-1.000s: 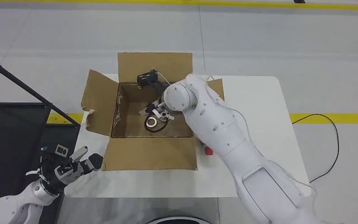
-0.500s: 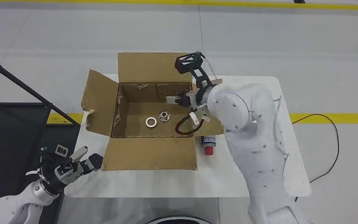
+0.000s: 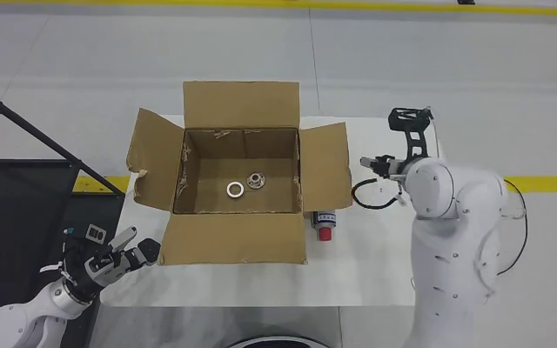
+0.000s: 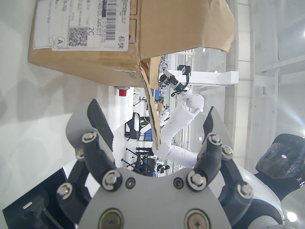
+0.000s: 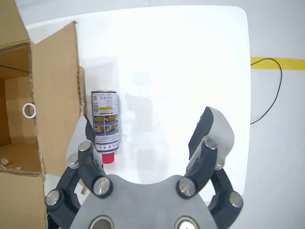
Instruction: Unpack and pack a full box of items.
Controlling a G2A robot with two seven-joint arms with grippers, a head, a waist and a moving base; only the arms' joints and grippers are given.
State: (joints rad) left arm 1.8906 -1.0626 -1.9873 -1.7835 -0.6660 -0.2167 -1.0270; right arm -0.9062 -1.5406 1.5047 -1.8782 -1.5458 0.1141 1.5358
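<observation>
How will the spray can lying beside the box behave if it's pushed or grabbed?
The can lies on its side on the table, so a sideways nudge would probably roll it. Its round body looks rigid, likely firm under the jaws. The smooth label may be a little slippery.

We log: box (image 3: 235,245) brown cardboard, white label (image 4: 88,22) with black print; can (image 5: 105,122) white and dark blue, yellow band (image 5: 106,108), red cap (image 5: 108,158); ring (image 3: 235,189) white; counter (image 3: 392,261) white; floor (image 3: 487,70) grey, yellow stripe (image 3: 531,184).
</observation>
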